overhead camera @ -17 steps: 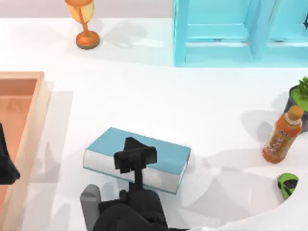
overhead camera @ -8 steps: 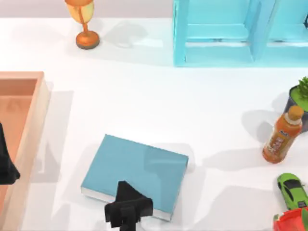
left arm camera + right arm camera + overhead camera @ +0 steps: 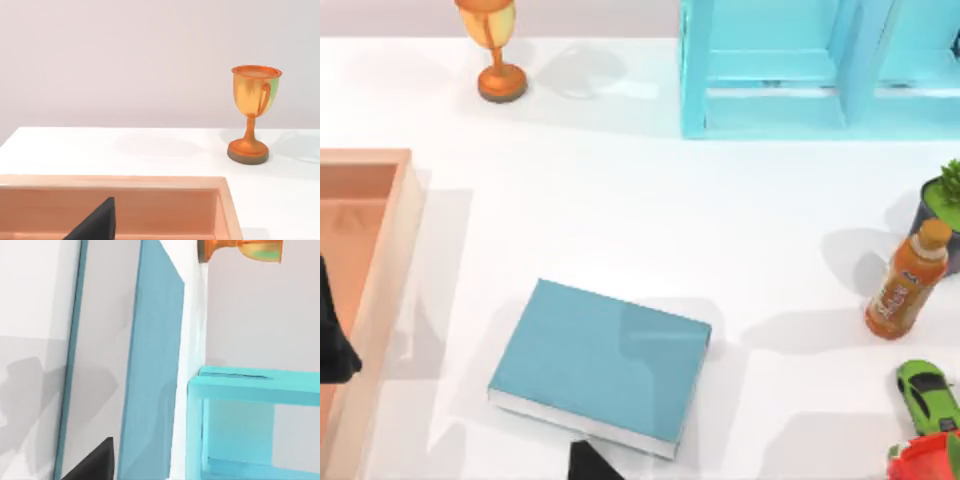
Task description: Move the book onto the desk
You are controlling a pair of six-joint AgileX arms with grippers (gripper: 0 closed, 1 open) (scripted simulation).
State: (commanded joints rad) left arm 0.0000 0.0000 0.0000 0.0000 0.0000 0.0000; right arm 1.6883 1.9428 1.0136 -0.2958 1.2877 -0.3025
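At the lower edge of the top view only a black tip of the right pincer (image 3: pixel 592 462) appears, just beside the near edge of the book (image 3: pixel 602 355); whether it is open or closed I cannot tell. The book lies flat on the white surface (image 3: pixel 620 210), blue cover up. The left pincer (image 3: pixel 334 345) rests over the wooden tray (image 3: pixel 390 240), its state also unclear. The left wrist view adds the golden trophy (image 3: pixel 253 115); the right wrist view shows the cyan shelf unit (image 3: pixel 250 420).

White desk (image 3: pixel 620 200) under flat book (image 3: pixel 598 362)
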